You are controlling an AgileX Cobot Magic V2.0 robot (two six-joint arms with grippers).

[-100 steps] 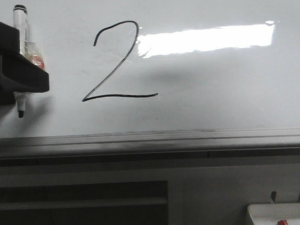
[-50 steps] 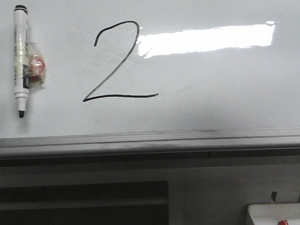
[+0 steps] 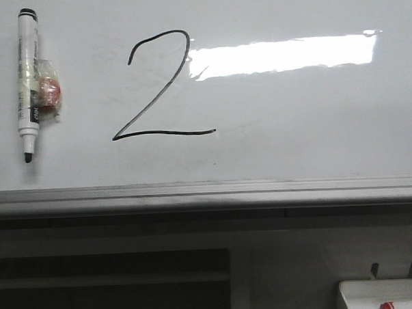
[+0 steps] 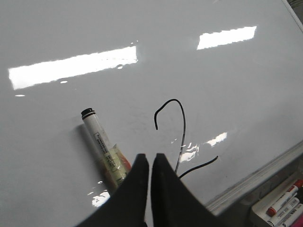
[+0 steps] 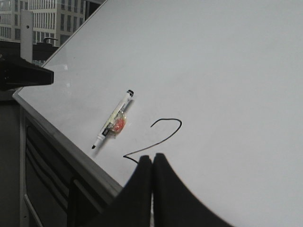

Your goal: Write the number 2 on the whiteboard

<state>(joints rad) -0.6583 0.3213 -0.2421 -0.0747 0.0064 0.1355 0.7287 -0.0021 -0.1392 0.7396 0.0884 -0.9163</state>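
Glossy white laminate makes up the whiteboard, with a grey metal frame along its lower edge and a bright rectangular reflection on its upper right. The number 2 stands complete, left of centre: curved top, long diagonal, flat base stroke, all in thin black line with no visible breaks. By these frames the writing appears done.

A marker sits on the board, well to the left of the digit and apart from it, cap end up and black tip pointing down, uncapped. A small clear packet with a red-orange piece inside is fixed to its barrel; judged, this is what keeps it on the surface, though the fixing itself cannot be confirmed.

The left gripper has its fingers pressed together and carries nothing; it hangs off the board, nearer than the marker. The right gripper is likewise pressed together and empty, positioned off the board near the digit's base.

Handling assessment: the marker looks light, rigid and smooth-bodied, liable to slip under a weak pinch. Best hold is across the mid-barrel, above the packet. The fresh ink would likely smear under any contact. A small white tray lies at lower right, below the board.
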